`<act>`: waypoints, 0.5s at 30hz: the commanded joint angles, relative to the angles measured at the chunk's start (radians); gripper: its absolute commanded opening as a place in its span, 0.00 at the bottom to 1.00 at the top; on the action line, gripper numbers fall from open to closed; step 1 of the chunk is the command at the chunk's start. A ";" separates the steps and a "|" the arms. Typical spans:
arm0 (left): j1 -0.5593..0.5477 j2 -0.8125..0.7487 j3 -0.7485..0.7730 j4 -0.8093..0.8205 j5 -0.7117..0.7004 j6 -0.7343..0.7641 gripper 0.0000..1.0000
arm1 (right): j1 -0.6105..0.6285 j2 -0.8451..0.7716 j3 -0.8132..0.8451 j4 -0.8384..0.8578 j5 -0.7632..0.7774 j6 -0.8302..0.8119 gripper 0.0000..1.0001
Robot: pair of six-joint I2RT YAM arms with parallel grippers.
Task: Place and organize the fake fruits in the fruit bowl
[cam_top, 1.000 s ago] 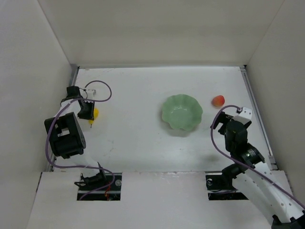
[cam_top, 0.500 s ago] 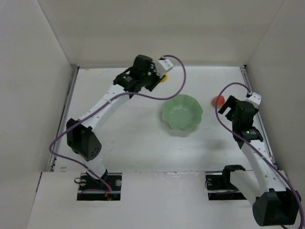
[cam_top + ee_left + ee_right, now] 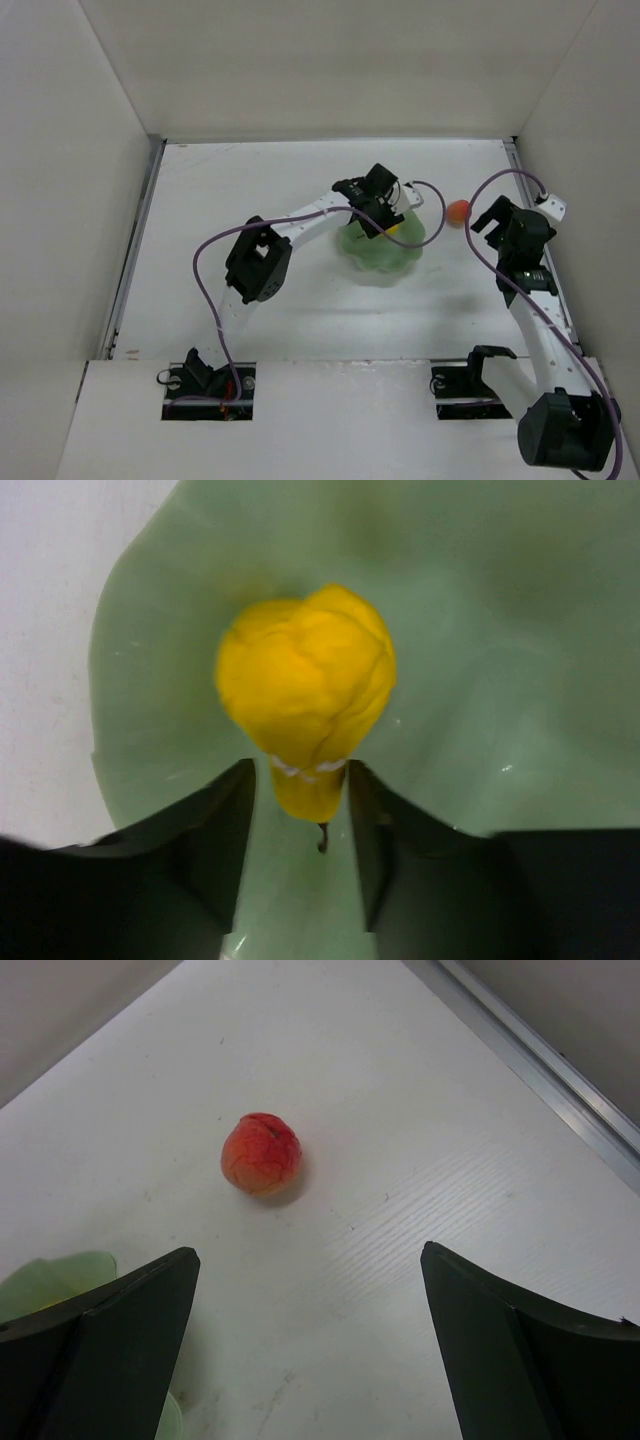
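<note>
now the pear [image 3: 305, 695] has apparently reached the bowl [image 3: 500, 680].

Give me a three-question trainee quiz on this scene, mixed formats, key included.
1. True or false: the round red-orange plastic fruit lies on the white table, outside the pale green scalloped bowl.
2. The right gripper is: A open and empty; B shut on the fruit; C out of view.
3. Fill in: the yellow pear-shaped plastic fruit is over the ____.
Key: 1 true; 2 A; 3 bowl.
</note>
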 commanded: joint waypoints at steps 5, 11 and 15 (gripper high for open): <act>-0.033 -0.134 -0.005 0.063 0.035 -0.021 1.00 | -0.004 0.095 0.036 0.120 -0.032 0.028 1.00; 0.033 -0.319 -0.100 0.100 0.037 -0.080 1.00 | 0.000 0.374 0.207 0.135 -0.067 0.032 1.00; 0.115 -0.474 -0.170 0.085 0.054 -0.110 1.00 | 0.000 0.577 0.344 0.118 -0.085 0.035 1.00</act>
